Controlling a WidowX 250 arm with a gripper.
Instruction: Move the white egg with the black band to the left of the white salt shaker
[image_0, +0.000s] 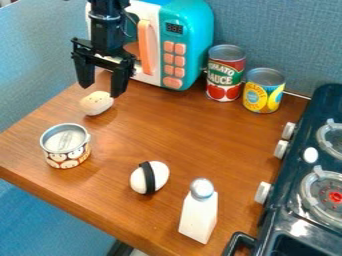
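One open gripper (101, 90) above one pale roll (96, 103), 10 o'clock on the table.
The arm (107, 30) comes in from 11 o'clock and its gripper hangs straight down, two fingers spread apart with nothing between them, the speckled roll just below their tips in this view; three cans stand upright: an open-looking short can (66, 153) at 9 o'clock, a red-and-green can (224, 80) at 1, a yellow can (262, 97) at 2; one black-banded white egg shape (159, 175) lies toward 7, one white shaker (198, 217) stands between 5 and 6, one toy microwave (200, 30) at 12.
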